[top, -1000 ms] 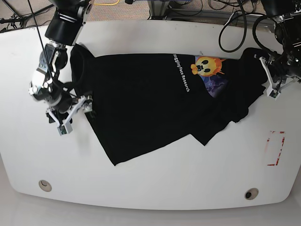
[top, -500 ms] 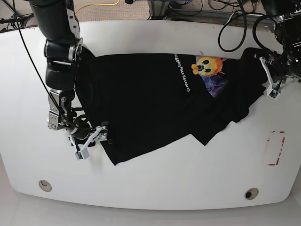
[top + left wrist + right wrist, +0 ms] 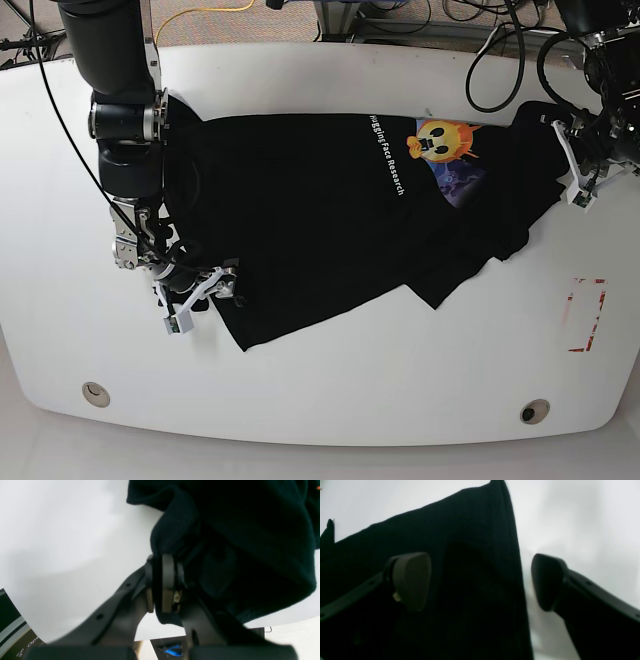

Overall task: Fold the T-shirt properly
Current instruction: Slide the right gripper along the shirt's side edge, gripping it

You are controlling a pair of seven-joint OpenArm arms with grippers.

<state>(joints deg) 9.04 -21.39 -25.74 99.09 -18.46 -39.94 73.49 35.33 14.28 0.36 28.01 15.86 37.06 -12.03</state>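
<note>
The T-shirt [image 3: 330,220] lies spread across the table [image 3: 400,370], print at about one o'clock. My left gripper [image 3: 578,165] pinches a bunched fold at its three o'clock edge. My right gripper [image 3: 200,300] stands wide apart, straddling the hem at eight o'clock, gripping nothing.

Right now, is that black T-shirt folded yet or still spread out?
Mostly spread, not folded: the T-shirt lies rumpled across the white table, print facing up, one lower corner sticking out.
</note>
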